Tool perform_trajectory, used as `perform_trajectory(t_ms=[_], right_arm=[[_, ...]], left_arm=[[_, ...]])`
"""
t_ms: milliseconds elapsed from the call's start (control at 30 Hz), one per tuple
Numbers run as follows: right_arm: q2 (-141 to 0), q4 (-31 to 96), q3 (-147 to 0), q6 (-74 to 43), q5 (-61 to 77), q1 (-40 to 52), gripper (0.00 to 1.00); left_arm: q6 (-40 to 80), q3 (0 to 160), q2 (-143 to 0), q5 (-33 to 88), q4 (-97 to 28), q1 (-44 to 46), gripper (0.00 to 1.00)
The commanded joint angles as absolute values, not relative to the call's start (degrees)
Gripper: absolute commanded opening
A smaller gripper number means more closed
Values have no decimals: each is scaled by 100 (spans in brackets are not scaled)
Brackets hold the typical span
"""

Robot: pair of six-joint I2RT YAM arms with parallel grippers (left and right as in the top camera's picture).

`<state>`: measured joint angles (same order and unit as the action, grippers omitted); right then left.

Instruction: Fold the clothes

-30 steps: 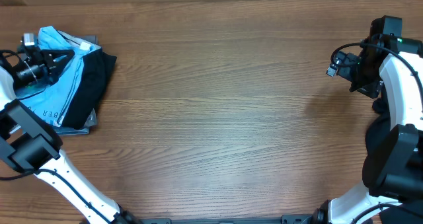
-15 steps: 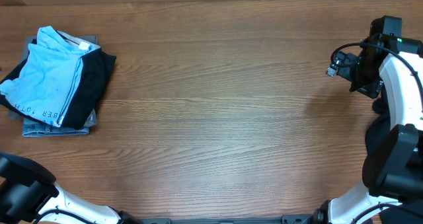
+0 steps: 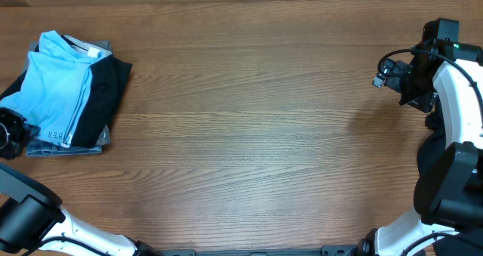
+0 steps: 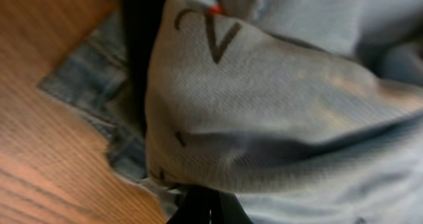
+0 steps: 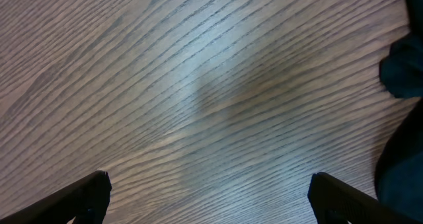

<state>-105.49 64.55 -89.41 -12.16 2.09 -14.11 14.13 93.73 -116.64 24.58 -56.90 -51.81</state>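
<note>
A brown wood-grain worktop [image 3: 249, 135] fills the overhead view, bare across its middle, with black cloth at the right edge. At its far left edge lies a small stack of garments. A light blue short-sleeved cotton T-shirt with dark lettering [image 3: 56, 86] sits on top. A black cloth garment [image 3: 106, 90] is just beside and partly under it, and a faded blue denim piece [image 3: 68, 146] shows at the bottom.

The left arm [image 3: 26, 211] reaches to the stack's near left corner. Its wrist view is filled with the shirt's fabric at very close range. The left jaws are closed, with the cloth bunching just above their tips. Whether a pinch of fabric is caught between them cannot be told. The right arm [image 3: 453, 97] hangs well apart over mostly bare wood at the far right. The right jaws stand wide open and hold nothing.

The main hazard looks to be the stack's place at the worktop's edge. A sideways or outward pull from the left jaws could drag the shirt, and perhaps the layers beneath, off the surface. If cloth is in fact pinched, lifting may take the black garment with it, since the two overlap. The right arm is also too far off to steady the pile.
</note>
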Motion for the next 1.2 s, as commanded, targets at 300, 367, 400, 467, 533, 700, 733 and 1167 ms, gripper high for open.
perform_trajectory(t_ms=[300,367,400,467,533,700,733,1167], right_arm=[[-10492,6438,-9002,-1234,156,-1391,100],[-10492,6440,-9002,-1234,156,-1391,100],[-10492,6438,-9002,-1236,156,-1391,100],[-10492,6440,-9002,-1234,156,-1391,100],[-10492,6440,-9002,-1234,156,-1391,100],[-10492,6440,-9002,-1234,156,-1391,100],[-10492,6440,-9002,-1234,156,-1391,100],[-10492,6440,-9002,-1234,156,-1391,100]], left_arm=[[2185,9216,-11660,1120,-5861,-5221,4],[2169,9317,-11561,1352,-5911,-5221,4],[2126,9362,-11478,1538,-5907,-5221,4],[2115,9448,-11275,2062,-5846,-5221,4],[2123,9544,-11045,2720,-5798,-5223,4],[2145,9870,-10713,3400,-5763,-5221,4],[2143,9900,-10702,3382,-5756,-5221,4],[1800,9859,-11240,2344,-5535,-5137,4]])
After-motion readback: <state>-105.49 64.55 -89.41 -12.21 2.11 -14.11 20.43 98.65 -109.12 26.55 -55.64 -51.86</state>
